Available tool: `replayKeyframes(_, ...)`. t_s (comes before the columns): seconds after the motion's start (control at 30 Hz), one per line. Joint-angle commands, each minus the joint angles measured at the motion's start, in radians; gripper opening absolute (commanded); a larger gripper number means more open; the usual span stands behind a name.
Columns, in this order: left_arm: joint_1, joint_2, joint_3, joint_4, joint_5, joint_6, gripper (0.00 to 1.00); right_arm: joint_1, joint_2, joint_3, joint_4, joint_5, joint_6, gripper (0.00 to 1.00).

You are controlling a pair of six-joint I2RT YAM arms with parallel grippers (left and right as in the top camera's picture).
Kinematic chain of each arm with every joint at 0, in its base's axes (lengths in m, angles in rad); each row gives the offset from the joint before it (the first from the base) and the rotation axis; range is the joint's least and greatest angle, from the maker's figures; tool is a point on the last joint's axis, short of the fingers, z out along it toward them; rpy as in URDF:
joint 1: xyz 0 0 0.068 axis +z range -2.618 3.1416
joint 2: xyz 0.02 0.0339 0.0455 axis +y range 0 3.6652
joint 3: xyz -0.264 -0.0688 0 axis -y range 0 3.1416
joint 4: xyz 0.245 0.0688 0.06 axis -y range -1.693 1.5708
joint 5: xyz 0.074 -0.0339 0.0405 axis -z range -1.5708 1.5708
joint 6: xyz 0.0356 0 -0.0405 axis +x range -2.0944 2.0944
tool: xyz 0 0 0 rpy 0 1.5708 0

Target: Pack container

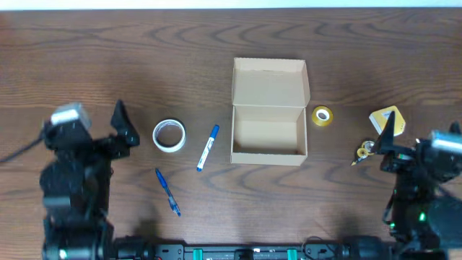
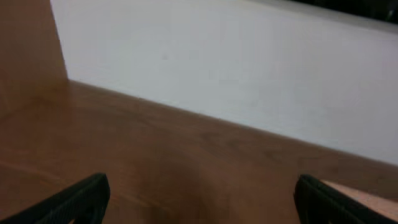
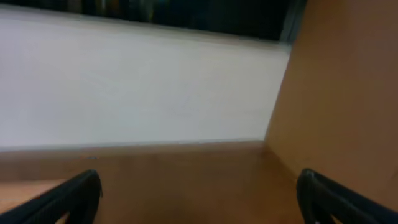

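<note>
while the container [image 1: 268,119] sits mid-table, lid flipped back for filling, the overhead shows a white tape roll [image 1: 169,136] and blue marker [image 1: 208,148] loose near it. the wrist view of my left gripper [image 2: 199,200] holds table [image 2: 186,155] and a white wall between spread, empty jaws; my right gripper [image 3: 199,194] sees likewise, and both show a bit of the container.

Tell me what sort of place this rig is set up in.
Likely a lab or office test bench: a wood-grain table with a plain white wall behind it, and an open cardboard box, a white tape roll and a blue marker laid out for packing.
</note>
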State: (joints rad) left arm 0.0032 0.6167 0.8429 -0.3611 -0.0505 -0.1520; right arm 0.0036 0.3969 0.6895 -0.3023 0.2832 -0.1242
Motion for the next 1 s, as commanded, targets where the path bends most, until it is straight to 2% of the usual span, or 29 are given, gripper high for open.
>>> replayKeyframes(0.0,-0.003,0.126,0.171,-0.057,0.026,0.018,0.95,-0.006,0.106,0.177,-0.082,-0.004,-0.012,0.99)
replayKeyframes(0.17,-0.003,0.293,0.402,-0.24,0.053,0.037,0.95,-0.006,0.301,0.428,-0.333,-0.069,-0.011,0.99)
replayKeyframes(0.33,-0.003,0.432,0.657,-0.565,0.079,0.037,0.95,-0.006,0.479,0.682,-0.691,-0.132,0.0,0.99)
replayKeyframes(0.43,-0.003,0.484,0.787,-0.716,0.08,0.037,0.95,-0.006,0.51,0.752,-0.799,-0.151,-0.008,0.99)
replayKeyframes(0.83,-0.003,0.484,0.823,-0.795,0.071,0.043,0.95,-0.006,0.499,0.752,-0.892,-0.199,-0.004,0.99)
replayKeyframes(0.97,-0.003,0.485,0.823,-0.795,0.117,-0.01,0.96,-0.006,0.5,0.752,-0.895,-0.239,-0.004,0.99)
